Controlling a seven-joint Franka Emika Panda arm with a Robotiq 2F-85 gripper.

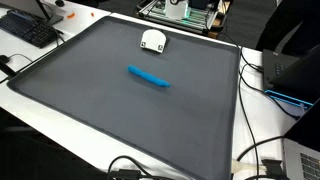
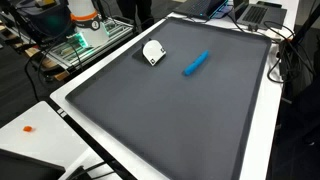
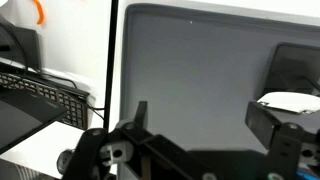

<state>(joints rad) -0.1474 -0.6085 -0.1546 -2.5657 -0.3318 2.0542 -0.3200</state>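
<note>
A blue pen-shaped object (image 1: 148,76) (image 2: 195,64) lies near the middle of a dark grey mat (image 1: 120,120) (image 2: 170,120). A small white device (image 1: 152,40) (image 2: 153,52) sits on the mat near its far edge. In the wrist view my gripper (image 3: 205,120) hangs over the mat, open, with nothing between its black fingers (image 3: 139,117). The white device (image 3: 290,100) shows just past the right finger, partly hidden by it. The blue object is mostly out of the wrist view. The gripper itself does not show in either exterior view.
The mat lies on a white table (image 2: 60,105). A black keyboard (image 1: 30,30) (image 3: 40,92) sits beyond one side edge. Cables (image 1: 262,150) and a laptop (image 2: 255,12) lie along the opposite side. A metal frame with electronics (image 2: 75,45) stands behind the mat.
</note>
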